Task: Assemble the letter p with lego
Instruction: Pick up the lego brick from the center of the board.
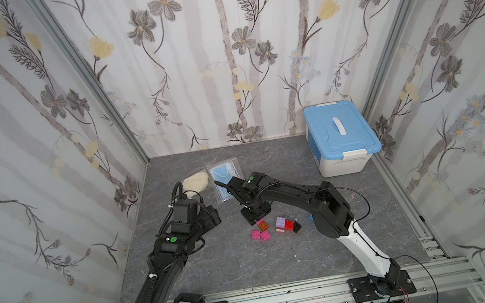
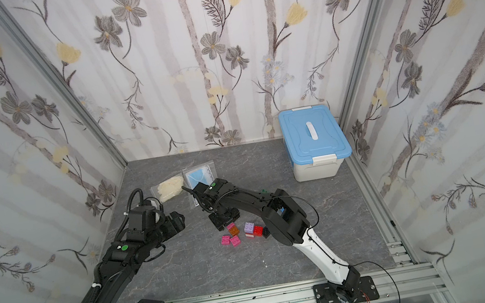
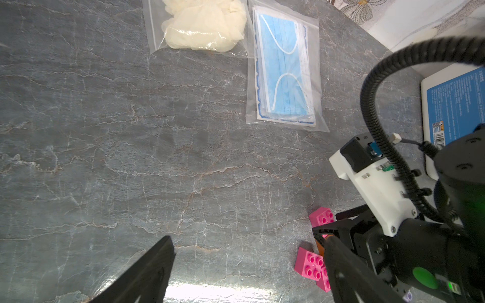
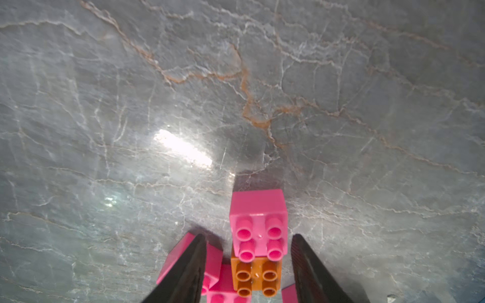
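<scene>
Pink brick (image 4: pixel 258 210), touching orange brick (image 4: pixel 256 278): light, rigid, slick; probably best pinched across flat sides. Right fingers (image 4: pixel 189 267) apart astride it; left fingers (image 3: pixel 149 272) apart.

Bright, even overhead light; white glare on the table (image 4: pixel 183 150) in both wrist views, soft shadow beside the pink brick (image 4: pixel 258 210), top views bowed at edges

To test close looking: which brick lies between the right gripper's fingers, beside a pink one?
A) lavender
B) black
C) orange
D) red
C: the right wrist view shows the orange brick next to the pink brick, between the fingers of the right gripper.
</scene>
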Robot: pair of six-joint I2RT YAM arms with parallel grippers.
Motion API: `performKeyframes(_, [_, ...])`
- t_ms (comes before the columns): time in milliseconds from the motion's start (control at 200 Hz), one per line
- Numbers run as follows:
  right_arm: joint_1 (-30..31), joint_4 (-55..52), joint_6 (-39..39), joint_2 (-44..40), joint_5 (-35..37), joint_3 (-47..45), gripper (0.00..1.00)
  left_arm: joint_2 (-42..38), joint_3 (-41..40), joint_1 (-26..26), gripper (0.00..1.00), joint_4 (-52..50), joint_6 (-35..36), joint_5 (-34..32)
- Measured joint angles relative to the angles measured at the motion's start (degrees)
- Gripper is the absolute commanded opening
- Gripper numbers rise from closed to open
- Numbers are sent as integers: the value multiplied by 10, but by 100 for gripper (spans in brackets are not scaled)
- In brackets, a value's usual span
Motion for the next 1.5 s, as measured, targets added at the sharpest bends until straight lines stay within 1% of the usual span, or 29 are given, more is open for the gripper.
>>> performKeyframes(774, [-10,6,0,16,-4,0,42,0,-1,0,92,8,2,1])
performKeyframes(884, [-12,6,0,17,-5,0,36,0,-1,0,92,8,2,1])
performKeyframes(1044, [-12,6,0,17,-5,0,22,0,-1,0,92,8,2,1])
performKeyframes(1144, [-12,9,4,13,-6,-3,19,0,-1,0,91,8,2,1])
performKeyframes(1249, [-12,17,5,-8,-6,-13,18,0,-2,0,90,11,3,1])
performKeyframes(1364, [-10,28,12,-66,-6,-32,16,3,-2,0,87,16,3,1])
performKeyframes(1424, [-9,34,18,-105,-4,-46,16,7,-2,0,84,21,2,1])
performKeyframes(1499, [-8,45,24,-158,2,-76,15,14,-1,-3,77,26,2,2])
